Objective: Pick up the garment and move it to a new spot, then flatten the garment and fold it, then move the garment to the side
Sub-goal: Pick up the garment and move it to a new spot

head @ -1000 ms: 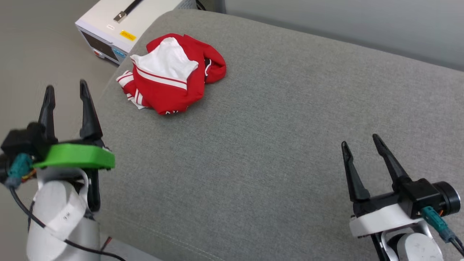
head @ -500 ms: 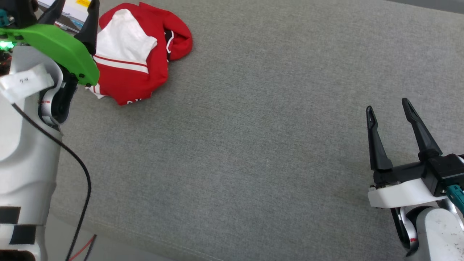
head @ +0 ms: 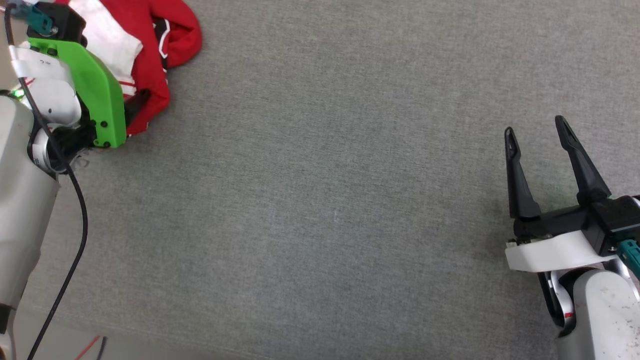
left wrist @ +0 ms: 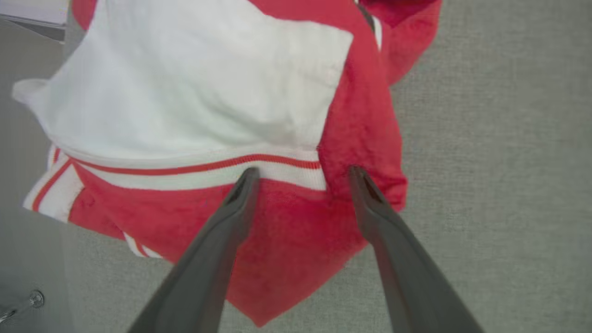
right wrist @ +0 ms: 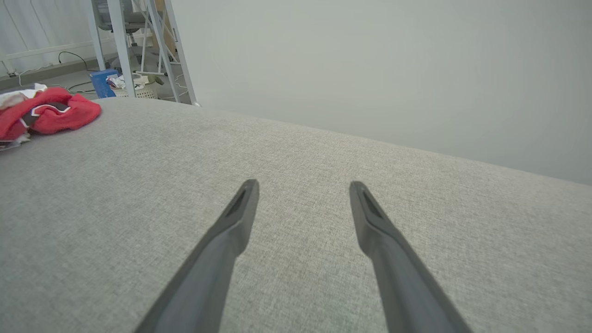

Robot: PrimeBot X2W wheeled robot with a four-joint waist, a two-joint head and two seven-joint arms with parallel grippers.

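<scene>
The garment (head: pixel 170 30) lies crumpled at the far left of the grey cushion (head: pixel 325 200), red with a white sleeve and striped trim. My left arm, with its green wrist mount (head: pixel 95 85), hangs over the near part of the heap. In the left wrist view my left gripper (left wrist: pixel 303 170) is open. Its fingertips sit just over the red cloth and striped trim of the garment (left wrist: pixel 360 120), with nothing pinched. My right gripper (head: pixel 534 125) stands open at the right above bare cushion. In the right wrist view, the right gripper (right wrist: pixel 303 183) is open, and the garment (right wrist: pixel 51 113) lies far off to the left.
The cushion's left edge runs close beside the garment, with floor (left wrist: pixel 27 259) below it. A white device corner (left wrist: pixel 27 9) sits past that edge. Loose cables (head: pixel 90 345) lie on the floor at the near left. A pale wall (right wrist: pixel 370 69) and metal frame legs (right wrist: pixel 152 46) stand behind.
The head camera has tilted, so the whole picture has shifted. My left arm has reached forward over the garment, with its gripper still open. The right gripper has moved and come lower.
</scene>
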